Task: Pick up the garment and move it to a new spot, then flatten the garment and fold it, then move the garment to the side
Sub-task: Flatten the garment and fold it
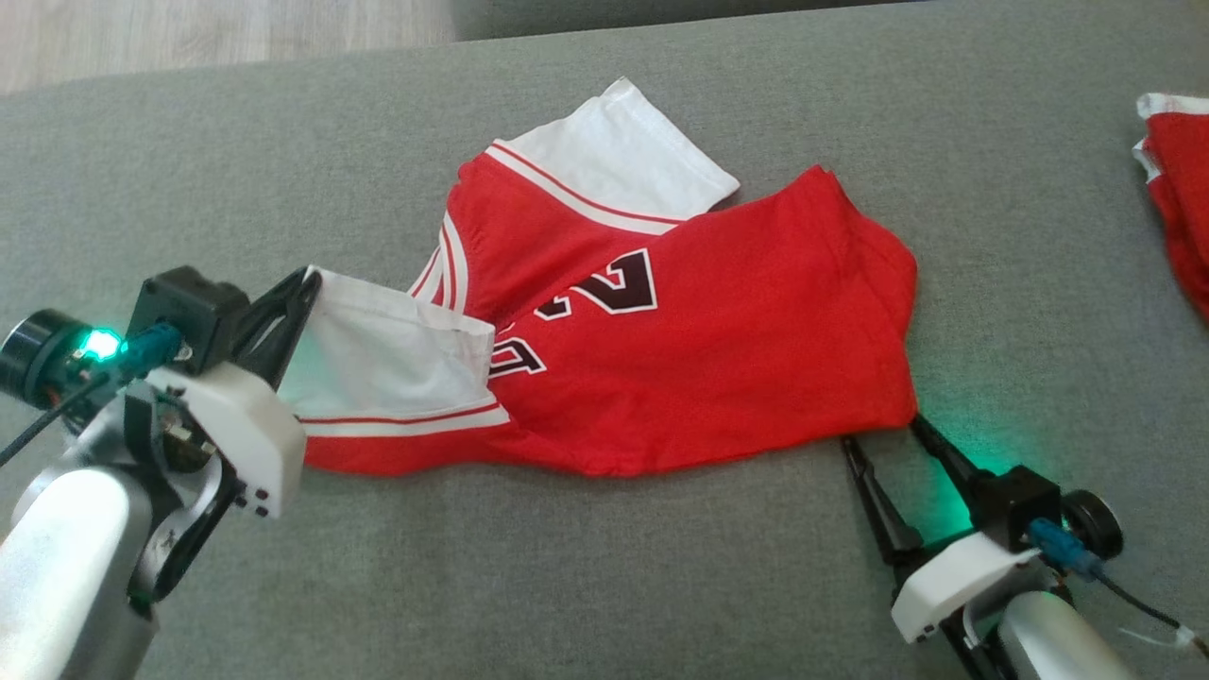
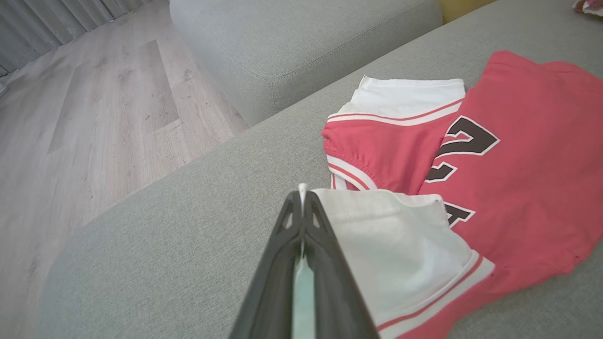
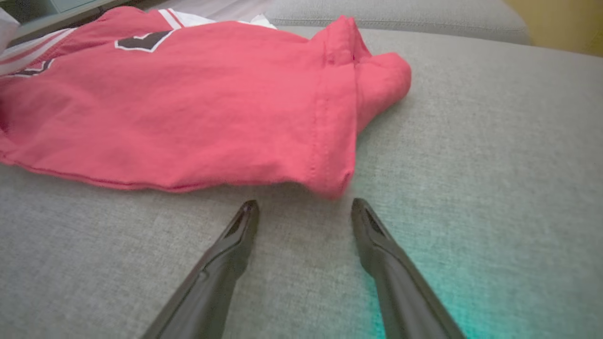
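Left gripper (image 1: 300, 288) is clenched on the white sleeve (image 1: 387, 359) of the red garment (image 1: 680, 359), which lies rumpled mid-cushion, number upward. Right gripper (image 1: 880, 432) is spread wide, empty, its tips just short of the hem corner. A grey cushion (image 1: 567, 586) lies beneath, with another red cloth (image 1: 1181, 189) at its far right edge

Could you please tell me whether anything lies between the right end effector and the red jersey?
Nothing visible does. The open right end effector sits just short of the near hem corner of the red-and-white fabric jersey, with only bare grey upholstered cushion between them.
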